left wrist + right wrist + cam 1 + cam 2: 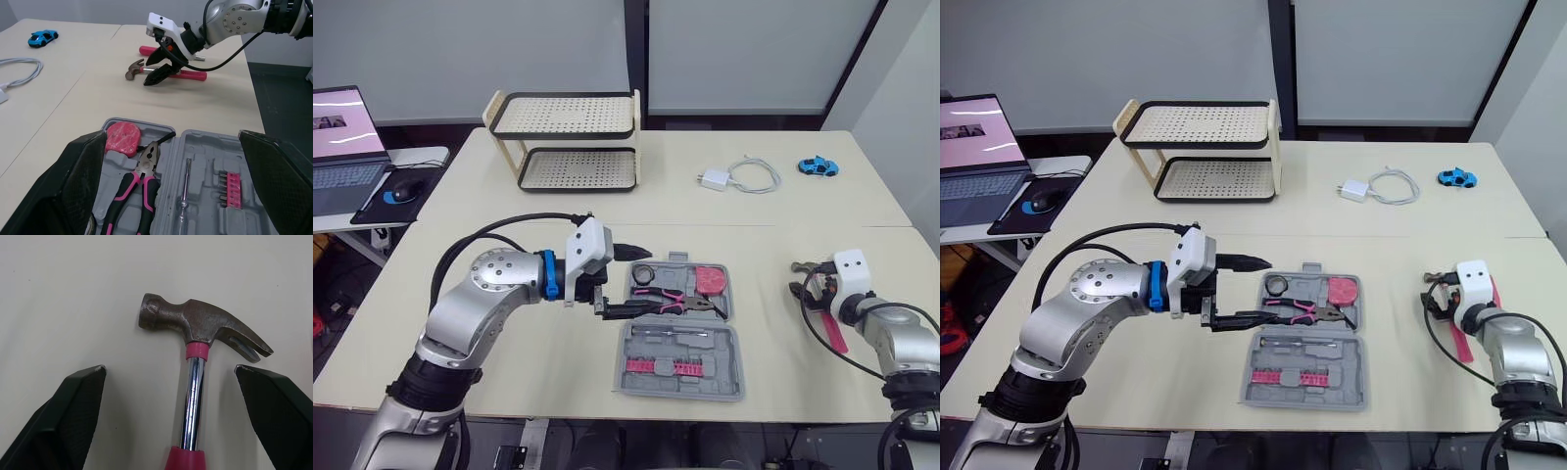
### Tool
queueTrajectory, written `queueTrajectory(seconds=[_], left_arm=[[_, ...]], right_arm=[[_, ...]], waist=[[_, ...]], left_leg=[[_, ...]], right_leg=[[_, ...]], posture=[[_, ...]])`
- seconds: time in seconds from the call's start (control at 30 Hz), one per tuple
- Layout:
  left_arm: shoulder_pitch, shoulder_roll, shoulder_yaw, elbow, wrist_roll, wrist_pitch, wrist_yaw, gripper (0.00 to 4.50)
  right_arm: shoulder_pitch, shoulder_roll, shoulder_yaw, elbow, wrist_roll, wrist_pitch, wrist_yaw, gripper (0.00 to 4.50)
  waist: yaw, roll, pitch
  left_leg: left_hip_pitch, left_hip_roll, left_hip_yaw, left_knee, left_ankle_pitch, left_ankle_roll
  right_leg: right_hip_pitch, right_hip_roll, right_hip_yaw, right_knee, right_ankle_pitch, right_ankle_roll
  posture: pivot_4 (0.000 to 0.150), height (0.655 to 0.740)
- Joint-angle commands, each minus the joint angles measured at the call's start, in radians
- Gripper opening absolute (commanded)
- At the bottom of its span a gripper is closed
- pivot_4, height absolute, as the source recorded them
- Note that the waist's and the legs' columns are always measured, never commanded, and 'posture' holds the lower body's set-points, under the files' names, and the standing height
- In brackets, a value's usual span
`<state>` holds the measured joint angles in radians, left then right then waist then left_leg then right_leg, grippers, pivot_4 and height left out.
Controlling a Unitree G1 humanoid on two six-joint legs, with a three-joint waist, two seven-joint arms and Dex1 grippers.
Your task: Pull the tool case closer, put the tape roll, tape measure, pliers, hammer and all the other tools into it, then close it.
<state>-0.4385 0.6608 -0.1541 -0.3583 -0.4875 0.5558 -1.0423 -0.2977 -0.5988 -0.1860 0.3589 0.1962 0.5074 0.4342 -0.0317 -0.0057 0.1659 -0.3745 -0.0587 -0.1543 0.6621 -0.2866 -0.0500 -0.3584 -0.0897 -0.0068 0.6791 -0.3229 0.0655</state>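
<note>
The grey tool case [724,338] lies open at the table's front middle. Inside are pink-handled pliers [671,299], a pink tape measure [710,281], a black tape roll [642,273] and a strip of pink bits [666,367]. My left gripper [629,282] is open at the case's left edge, its fingers both high above the pliers' handles. Lying on the table at the right is the hammer [200,325], with a steel head and a pink handle. My right gripper [168,367] is open, one finger on each side of the shaft, just below the head. A second pink-handled tool [146,50] lies behind it.
A two-tier perforated rack [568,142] stands at the back left of the table. A white charger with its cable [739,176] and a blue toy car [818,166] lie at the back right. A laptop [342,147] and mouse [401,193] sit on a side desk at the left.
</note>
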Motion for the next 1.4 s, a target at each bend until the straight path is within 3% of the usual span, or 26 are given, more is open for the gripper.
queueTrajectory(seconds=[0.03, 0.33, 0.57, 0.8, 1.07, 1.4], left_arm=[[-0.022, -0.004, -0.002, -0.042, -0.006, -0.002, 0.002, 4.5], [-0.023, 0.005, -0.013, -0.04, 0.01, -0.006, -0.001, 4.5], [0.006, 0.022, -0.008, -0.047, 0.021, -0.017, -0.017, 4.5], [0.077, 0.08, 0.016, -0.065, 0.031, -0.058, -0.055, 4.5], [0.176, 0.146, 0.024, -0.088, 0.054, -0.143, -0.097, 4.5], [0.228, 0.166, 0.028, -0.121, 0.052, -0.177, -0.106, 4.5]], right_arm=[[-0.026, 0.011, -0.021, 0.013, -0.006, -0.035, -0.018, 3.31], [-0.055, 0.027, -0.023, 0.079, -0.02, -0.074, -0.041, 0.18], [-0.023, 0.022, -0.041, -0.024, 0.01, -0.022, -0.029, 0.13], [0.135, 0.035, -0.107, -0.471, 0.09, 0.232, -0.078, 0.13], [0.345, 0.187, -0.123, -0.919, 0.109, 0.461, -0.246, 0.13], [0.47, 0.304, -0.024, -1.016, 0.054, 0.455, -0.339, 0.13]], waist=[[0.0, 0.0, 0.0], [0.0, 0.0, 0.0], [0.0, 0.0, 0.0], [0.001, 0.001, 0.0], [0.003, 0.002, 0.0], [0.001, 0.002, 0.0]], left_leg=[[0.0, 0.0, 0.0, 0.0, 0.0, 0.0], [0.0, 0.0, 0.0, 0.0, 0.0, 0.0], [0.0, 0.0, 0.0, 0.0, 0.0, 0.0], [-0.007, 0.001, -0.002, 0.0, 0.0, 0.0], [-0.008, 0.001, -0.001, -0.001, 0.0, 0.0], [-0.006, 0.0, 0.003, -0.002, -0.003, 0.005]], right_leg=[[0.0, 0.0, 0.0, 0.0, 0.0, 0.0], [0.0, 0.0, 0.0, 0.0, 0.0, 0.0], [0.0, 0.0, 0.0, 0.0, 0.0, 0.0], [-0.009, 0.0, 0.002, 0.002, 0.0, 0.0], [-0.012, 0.0, 0.006, 0.002, 0.0, 0.0], [-0.014, 0.002, 0.013, 0.003, 0.0, 0.0]], posture=[[0.15, 0.7318], [0.15, 0.7318], [0.15, 0.7318], [0.15, 0.7318], [0.15, 0.7318], [0.15, 0.7318]])
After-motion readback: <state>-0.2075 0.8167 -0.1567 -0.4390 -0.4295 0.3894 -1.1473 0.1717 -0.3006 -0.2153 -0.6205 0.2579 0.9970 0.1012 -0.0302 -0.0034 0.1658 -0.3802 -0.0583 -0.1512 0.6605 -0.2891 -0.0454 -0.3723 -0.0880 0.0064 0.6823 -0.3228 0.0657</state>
